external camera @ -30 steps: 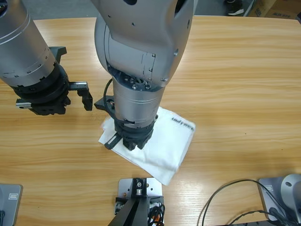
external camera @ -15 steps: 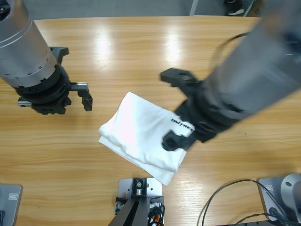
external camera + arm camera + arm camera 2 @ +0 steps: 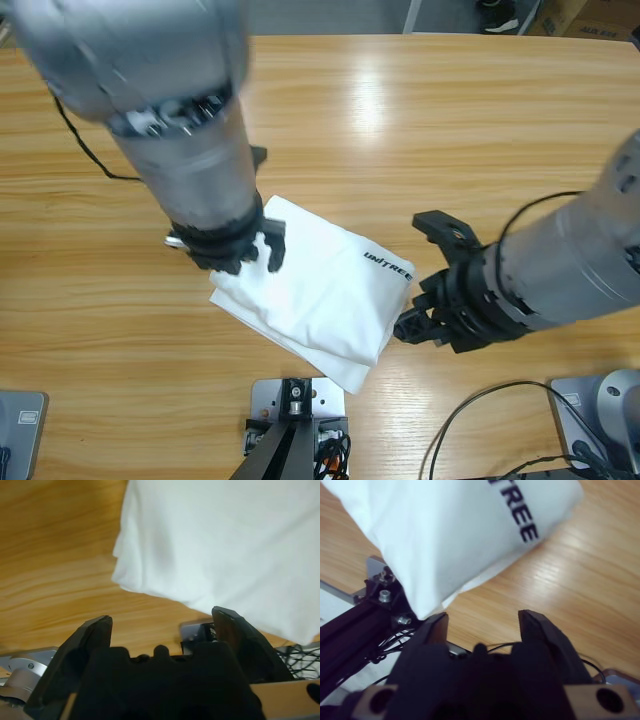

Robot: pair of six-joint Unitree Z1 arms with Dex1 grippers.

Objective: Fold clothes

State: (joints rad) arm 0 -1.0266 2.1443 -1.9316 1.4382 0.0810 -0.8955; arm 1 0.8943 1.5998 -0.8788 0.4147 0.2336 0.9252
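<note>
A folded white T-shirt (image 3: 312, 295) with small black chest lettering lies in a compact, skewed rectangle near the middle of the worktop's (image 3: 480, 130) front edge, its layered hems showing along the lower side. The left gripper (image 3: 238, 245) hangs over the shirt's upper left corner, jaws apart and holding nothing; its wrist view shows the cloth's stacked edge just beyond the jaw tips. The right gripper (image 3: 425, 320) sits just off the shirt's right corner, beside the lettering, jaws likewise apart and empty. The fabric looks light, limp and easily dragged: a pinch on one layer would likely peel the stack open, so the safer hold seems to be at a corner or along the folded edge, taking all layers together. The bare wood offers little grip beneath it, so a sideways nudge could slide the whole bundle. A black cable (image 3: 470, 420) loops on the worktop at the front right corner
</note>
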